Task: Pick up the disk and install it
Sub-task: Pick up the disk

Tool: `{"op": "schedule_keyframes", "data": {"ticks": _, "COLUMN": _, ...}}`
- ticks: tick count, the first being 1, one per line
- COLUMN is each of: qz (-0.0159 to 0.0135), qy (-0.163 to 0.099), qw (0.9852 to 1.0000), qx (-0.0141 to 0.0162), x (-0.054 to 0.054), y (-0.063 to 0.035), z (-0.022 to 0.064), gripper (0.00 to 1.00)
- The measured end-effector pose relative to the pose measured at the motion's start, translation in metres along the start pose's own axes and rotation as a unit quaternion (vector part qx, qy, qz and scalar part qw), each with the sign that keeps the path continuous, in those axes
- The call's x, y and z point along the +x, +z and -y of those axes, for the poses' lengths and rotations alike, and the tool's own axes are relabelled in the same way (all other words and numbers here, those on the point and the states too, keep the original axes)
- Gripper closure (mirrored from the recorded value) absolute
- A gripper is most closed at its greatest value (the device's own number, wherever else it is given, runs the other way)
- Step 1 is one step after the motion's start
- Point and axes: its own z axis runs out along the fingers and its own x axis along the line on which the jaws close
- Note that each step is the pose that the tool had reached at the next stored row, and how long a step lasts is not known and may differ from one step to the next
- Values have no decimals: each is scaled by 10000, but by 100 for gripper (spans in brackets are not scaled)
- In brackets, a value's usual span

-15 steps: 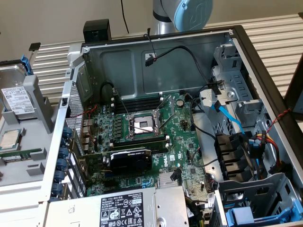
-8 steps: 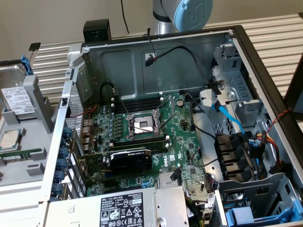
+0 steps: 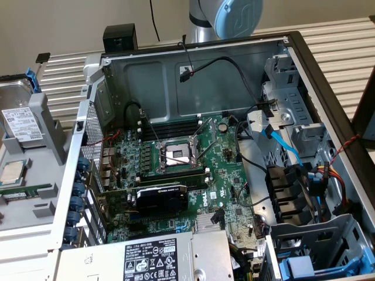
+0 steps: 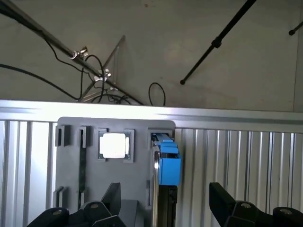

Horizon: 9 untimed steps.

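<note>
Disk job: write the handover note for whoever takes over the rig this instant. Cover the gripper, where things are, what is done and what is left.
Gripper: open, holding nothing, facing the grey holder tray.
Disk: in its blue carrier, sitting in that tray at the exterior view's left, outside the computer case. In the wrist view its edge lines up between the fingers, not gripped.
CPU chip: in the same tray, beside the disk.
Done: nothing that shows; the disk is not yet picked up.
Left: the pick-up and the installation in the case.
</note>
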Motion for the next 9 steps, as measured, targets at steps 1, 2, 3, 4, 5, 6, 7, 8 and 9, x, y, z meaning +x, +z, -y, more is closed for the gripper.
{"op": "schedule_keyframes", "data": {"ticks": 1, "qz": -3, "qy": -6, "qw": 10000, "qx": 1, "x": -14, "y": 17, "z": -6, "gripper": 17}}
{"op": "schedule_keyframes", "data": {"ticks": 2, "qz": -6, "qy": -10, "qw": 10000, "qx": 1, "x": -30, "y": 36, "z": -12, "gripper": 17}}
{"op": "schedule_keyframes", "data": {"ticks": 3, "qz": -9, "qy": -10, "qw": 10000, "qx": 1, "x": -48, "y": 55, "z": -18, "gripper": 17}}
{"op": "schedule_keyframes", "data": {"ticks": 4, "qz": -17, "qy": -10, "qw": 10000, "qx": 1, "x": -71, "y": 67, "z": -25, "gripper": 17}}
{"op": "schedule_keyframes", "data": {"ticks": 5, "qz": -46, "qy": -10, "qw": 10000, "qx": 1, "x": -96, "y": 75, "z": -33, "gripper": 17}}
{"op": "schedule_keyframes", "data": {"ticks": 6, "qz": -102, "qy": -9, "qw": 9999, "qx": 3, "x": -112, "y": 80, "z": -43, "gripper": 17}}
{"op": "schedule_keyframes", "data": {"ticks": 7, "qz": -180, "qy": -7, "qw": 9998, "qx": 3, "x": -121, "y": 81, "z": -54, "gripper": 17}}
{"op": "schedule_keyframes", "data": {"ticks": 8, "qz": -263, "qy": -6, "qw": 9997, "qx": 5, "x": -128, "y": 82, "z": -65, "gripper": 17}}
{"op": "schedule_keyframes", "data": {"ticks": 9, "qz": -330, "qy": -5, "qw": 9995, "qx": 17, "x": -138, "y": 83, "z": -75, "gripper": 17}}
